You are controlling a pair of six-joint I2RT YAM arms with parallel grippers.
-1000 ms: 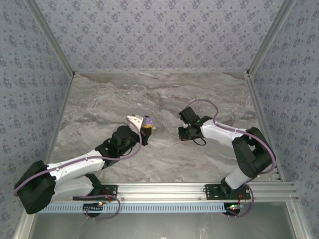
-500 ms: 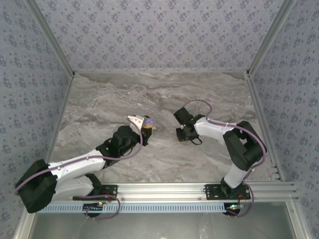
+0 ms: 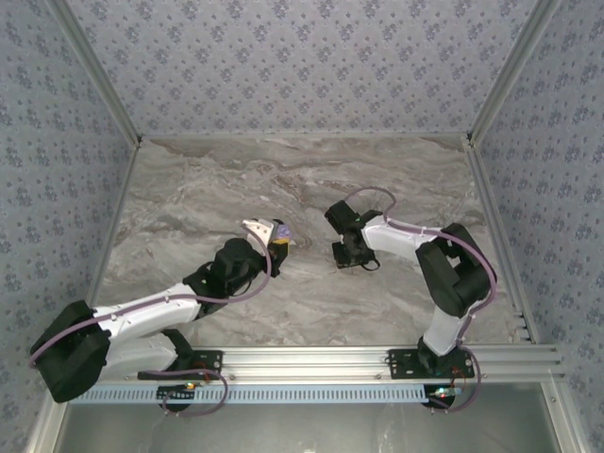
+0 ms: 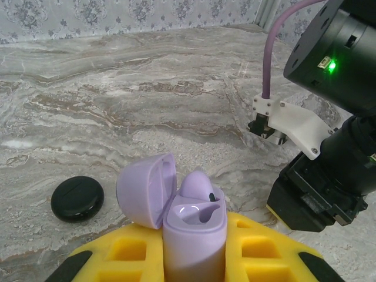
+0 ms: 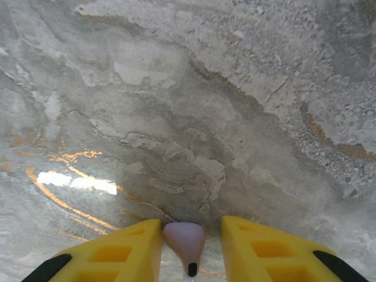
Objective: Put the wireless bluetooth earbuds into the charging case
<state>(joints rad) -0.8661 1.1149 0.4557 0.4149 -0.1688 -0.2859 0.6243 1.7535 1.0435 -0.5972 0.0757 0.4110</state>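
Marble gap (image 3: 311,249) between case (image 4: 194,238) and earbud (image 5: 184,238)

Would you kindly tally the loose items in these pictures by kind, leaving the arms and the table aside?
Lilac plastic charging case, lid open: 1
Lilac rounded earbuds: 2, one seated in the case, the other on the table between the right gripper's open fingers
Black round flat disc: 1
Total: 4
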